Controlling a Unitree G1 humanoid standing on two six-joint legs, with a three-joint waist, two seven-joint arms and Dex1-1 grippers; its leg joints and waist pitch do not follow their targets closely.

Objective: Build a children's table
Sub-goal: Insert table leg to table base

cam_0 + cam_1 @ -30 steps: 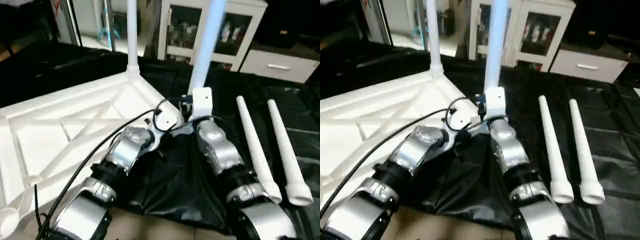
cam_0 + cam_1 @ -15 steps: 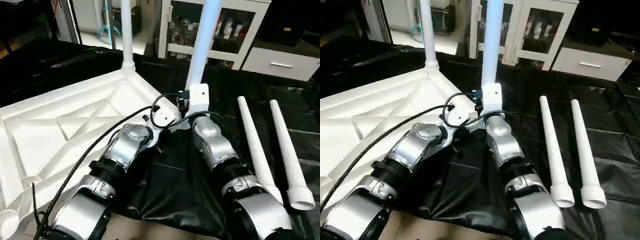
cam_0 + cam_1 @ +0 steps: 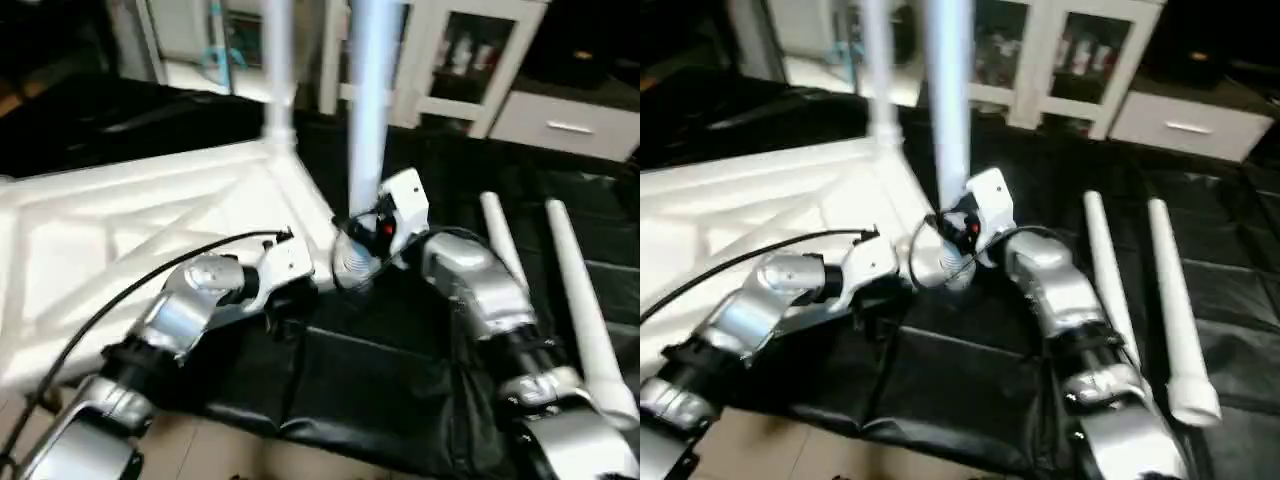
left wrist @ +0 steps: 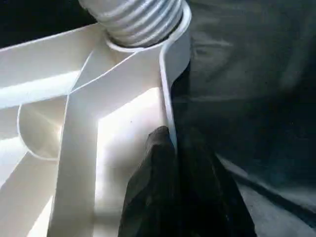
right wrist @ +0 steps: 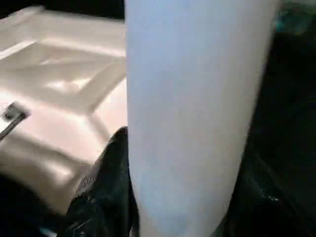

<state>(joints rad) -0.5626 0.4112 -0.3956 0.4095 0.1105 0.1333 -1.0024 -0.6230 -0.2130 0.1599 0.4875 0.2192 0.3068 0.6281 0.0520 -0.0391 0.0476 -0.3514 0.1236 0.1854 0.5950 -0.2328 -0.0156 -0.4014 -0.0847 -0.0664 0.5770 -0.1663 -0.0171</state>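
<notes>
The white tabletop [image 3: 120, 230] lies ribbed side up on the left. One leg [image 3: 277, 60] stands upright in its far corner socket. My right gripper [image 3: 362, 228] is shut on a second leg [image 3: 370, 100], held nearly upright. Its threaded end [image 3: 352, 262] is at the tabletop's near right corner. In the left wrist view that threaded end [image 4: 136, 19] sits in the corner socket. My left gripper [image 4: 175, 148] is shut on the tabletop's rim [image 4: 168, 89] just beside that corner. In the right wrist view the leg [image 5: 192, 98] stands between black fingers [image 5: 106, 192].
Two loose legs [image 3: 505, 260] [image 3: 585, 300] lie side by side on the black cloth [image 3: 400, 380] to the right of my right forearm. A white glass-door cabinet [image 3: 450, 50] and a drawer unit [image 3: 570, 125] stand behind the work area.
The camera has shifted. My right arm has tilted the held leg's top leftward at the tabletop's near corner, where its threaded end now shows. My left gripper stays shut on the rim.
</notes>
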